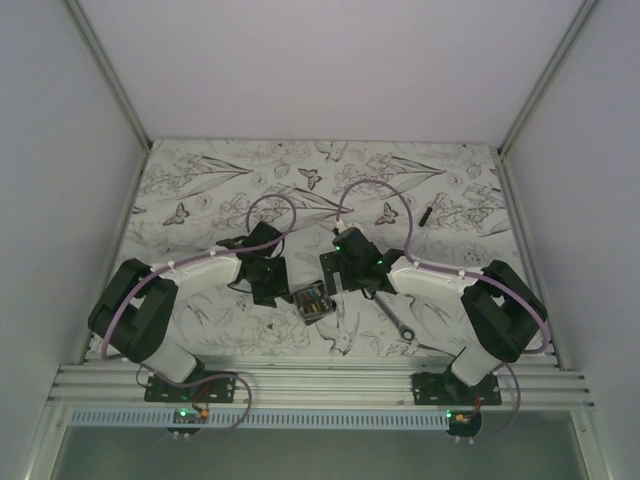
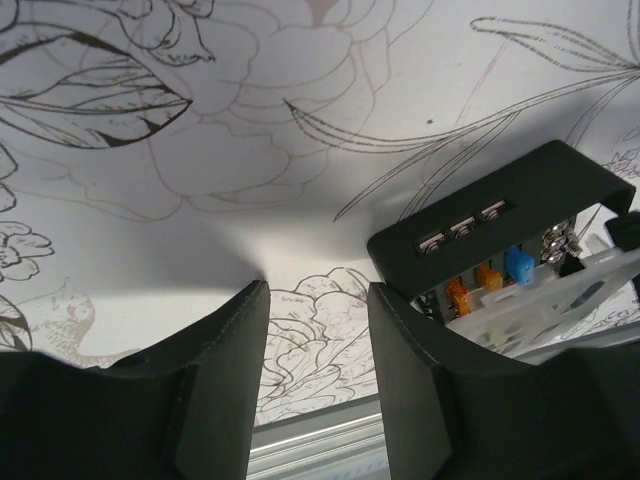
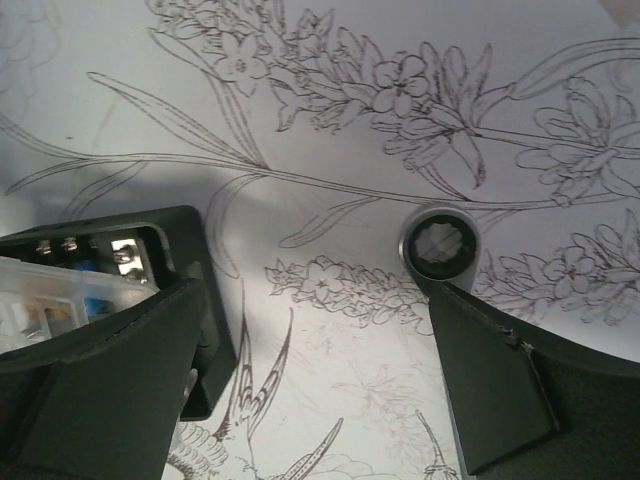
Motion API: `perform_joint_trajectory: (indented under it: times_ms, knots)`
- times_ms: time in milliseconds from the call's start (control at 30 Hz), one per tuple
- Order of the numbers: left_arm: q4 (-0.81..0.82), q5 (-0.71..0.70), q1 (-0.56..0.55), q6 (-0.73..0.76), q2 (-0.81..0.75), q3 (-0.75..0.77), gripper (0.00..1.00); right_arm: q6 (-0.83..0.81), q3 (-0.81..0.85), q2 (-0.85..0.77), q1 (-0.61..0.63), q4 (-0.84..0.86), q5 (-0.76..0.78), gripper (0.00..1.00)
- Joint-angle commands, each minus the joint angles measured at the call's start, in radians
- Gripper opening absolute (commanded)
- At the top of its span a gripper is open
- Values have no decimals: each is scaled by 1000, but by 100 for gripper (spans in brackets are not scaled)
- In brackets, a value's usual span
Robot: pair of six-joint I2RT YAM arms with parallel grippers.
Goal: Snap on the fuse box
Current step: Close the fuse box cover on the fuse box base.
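Closure looks unfinished: the small black square plastic fuse box (image 1: 313, 300), its coloured fuses showing, lies on the flower-printed table (image 1: 200, 190) between the two arms. Its clear lid (image 2: 570, 300) seems ajar, so pressing it shut remains. The left gripper (image 2: 318, 300) is partly spread and empty, the box just outside one finger. The right gripper (image 3: 315, 300) gapes wide, also empty, the box beside one finger.
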Motion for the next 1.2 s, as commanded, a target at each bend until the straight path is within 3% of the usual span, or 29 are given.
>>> perform_joint_trajectory:
  times_ms: [0, 300, 500, 933, 1167]
  knots:
    - [5, -32, -7, 11, 32, 25, 48, -21, 9, -30, -2, 58, -75, 100]
    - [8, -107, -1, 63, 79, 89, 49, -18, 14, -32, -2, 70, -90, 100]
    - [9, -104, -2, 103, 87, 124, 51, 19, 29, -8, -9, 8, 90, 100]
    - [-138, -192, -57, 120, -97, 75, 80, -13, -62, -238, -45, -16, 199, 100]
    - [-187, -124, -69, 79, -120, 77, 79, -19, -130, -326, -65, 2, 95, 100]
